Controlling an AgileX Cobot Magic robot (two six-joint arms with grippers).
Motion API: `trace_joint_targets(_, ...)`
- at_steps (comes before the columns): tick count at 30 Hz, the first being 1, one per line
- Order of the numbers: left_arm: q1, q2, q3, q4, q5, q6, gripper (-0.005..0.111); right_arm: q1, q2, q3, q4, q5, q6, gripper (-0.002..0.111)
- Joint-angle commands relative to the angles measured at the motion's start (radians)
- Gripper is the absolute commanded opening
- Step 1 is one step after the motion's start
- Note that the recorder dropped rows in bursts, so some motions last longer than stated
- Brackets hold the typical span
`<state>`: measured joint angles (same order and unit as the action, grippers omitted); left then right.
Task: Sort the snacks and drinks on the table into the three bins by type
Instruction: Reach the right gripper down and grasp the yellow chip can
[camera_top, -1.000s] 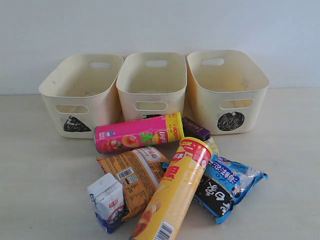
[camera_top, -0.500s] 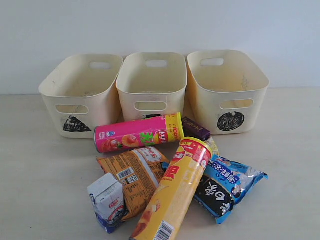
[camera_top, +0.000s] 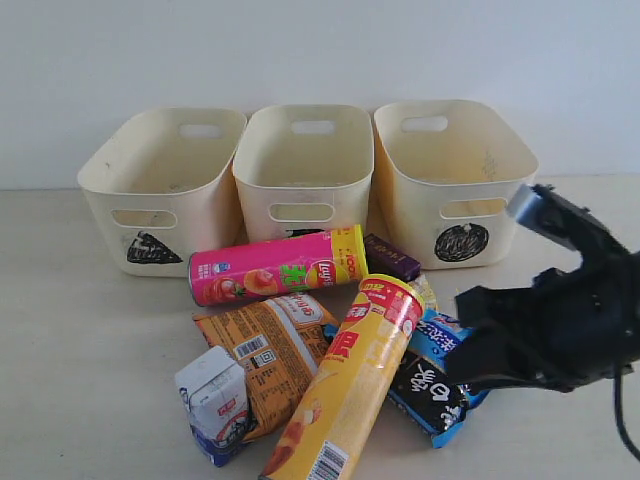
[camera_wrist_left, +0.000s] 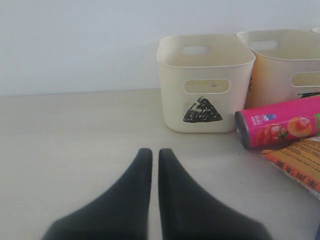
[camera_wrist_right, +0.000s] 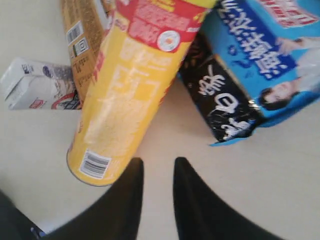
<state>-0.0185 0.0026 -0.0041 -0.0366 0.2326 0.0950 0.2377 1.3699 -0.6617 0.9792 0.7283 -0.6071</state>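
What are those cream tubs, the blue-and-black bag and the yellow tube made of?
Cream tubs: matte moulded plastic, judging by smooth one-piece walls and cut-out handles. Blue-and-black bag: glossy plastic film, crinkled with bright glints. Yellow tube: probably printed cardboard with a shiny coat; hard to confirm.

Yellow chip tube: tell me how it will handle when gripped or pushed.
The yellow chip tube is round and lies on its side, so it will probably roll if nudged. It seems to lean on the orange bag, so lifting may shift that. Its smooth wall looks stiff but may slip.
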Motion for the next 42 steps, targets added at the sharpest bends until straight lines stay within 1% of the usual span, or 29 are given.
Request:
trace_joint_targets(1, -0.003, -0.003, 0.004, -0.003, -0.003, 0.003, 0.004, 0.11, 0.08, -0.075, 0.01, -0.026, -0.008, 0.066)
trace_joint_targets(2, -0.003, -0.003, 0.004, -0.003, -0.003, 0.003, 0.004, 0.134, 0.107, -0.103, 0.009, -0.026, -0.004, 0.079)
trace_joint_targets(3, -0.003, -0.003, 0.004, -0.003, -0.003, 0.003, 0.004, 0.147, 0.125, -0.123, 0.007, -0.026, 0.005, 0.084)
trace_joint_targets(4, -0.003, -0.003, 0.004, -0.003, -0.003, 0.003, 0.004, 0.175, 0.165, -0.168, -0.04, -0.043, 0.086, 0.08)
trace_joint_targets(6, -0.003, -0.003, 0.004, -0.003, -0.003, 0.003, 0.004, 0.205, 0.199, -0.206, -0.177, -0.089, 0.255, 0.076)
trace_joint_targets(7, -0.003, -0.003, 0.004, -0.003, -0.003, 0.003, 0.004, 0.22, 0.215, -0.228, -0.262, -0.111, 0.361, 0.077)
trace_joint_targets(8, -0.003, -0.003, 0.004, -0.003, -0.003, 0.003, 0.004, 0.251, 0.238, -0.268, -0.381, -0.138, 0.511, 0.077)
trace_joint_targets(9, -0.003, -0.003, 0.004, -0.003, -0.003, 0.003, 0.004, 0.269, 0.248, -0.286, -0.427, -0.151, 0.565, 0.077)
trace_joint_targets(10, -0.003, -0.003, 0.004, -0.003, -0.003, 0.003, 0.004, 0.301, 0.264, -0.306, -0.499, -0.196, 0.668, 0.077)
trace_joint_targets(12, -0.003, -0.003, 0.004, -0.003, -0.003, 0.003, 0.004, 0.332, 0.281, -0.315, -0.538, -0.249, 0.75, 0.077)
trace_joint_targets(15, -0.003, -0.003, 0.004, -0.003, -0.003, 0.003, 0.004, 0.355, 0.327, -0.318, -0.544, -0.309, 0.799, 0.077)
trace_joint_targets(18, -0.003, -0.003, 0.004, -0.003, -0.003, 0.003, 0.004, 0.355, 0.382, -0.318, -0.542, -0.312, 0.856, 0.077)
trace_joint_targets(24, -0.003, -0.003, 0.004, -0.003, -0.003, 0.003, 0.004, 0.365, 0.422, -0.318, -0.511, -0.346, 0.863, 0.076)
trace_joint_targets(25, -0.003, -0.003, 0.004, -0.003, -0.003, 0.003, 0.004, 0.367, 0.422, -0.318, -0.511, -0.346, 0.863, 0.075)
trace_joint_targets(27, -0.003, -0.003, 0.004, -0.003, -0.003, 0.003, 0.004, 0.371, 0.422, -0.318, -0.511, -0.334, 0.862, 0.061)
trace_joint_targets(29, -0.003, -0.003, 0.004, -0.003, -0.003, 0.003, 0.004, 0.371, 0.413, -0.318, -0.513, -0.318, 0.86, 0.042)
trace_joint_targets(32, -0.003, -0.003, 0.004, -0.003, -0.003, 0.003, 0.004, 0.371, 0.383, -0.318, -0.52, -0.313, 0.833, 0.005)
trace_joint_targets(33, -0.003, -0.003, 0.004, -0.003, -0.003, 0.003, 0.004, 0.371, 0.37, -0.318, -0.52, -0.313, 0.818, 0.0)
trace_joint_targets(38, -0.003, -0.003, 0.004, -0.003, -0.003, 0.003, 0.004, 0.371, 0.266, -0.318, -0.526, -0.333, 0.761, 0.0)
trace_joint_targets(42, -0.003, -0.003, 0.004, -0.003, -0.003, 0.003, 0.004, 0.371, 0.158, -0.318, -0.524, -0.436, 0.755, 0.0)
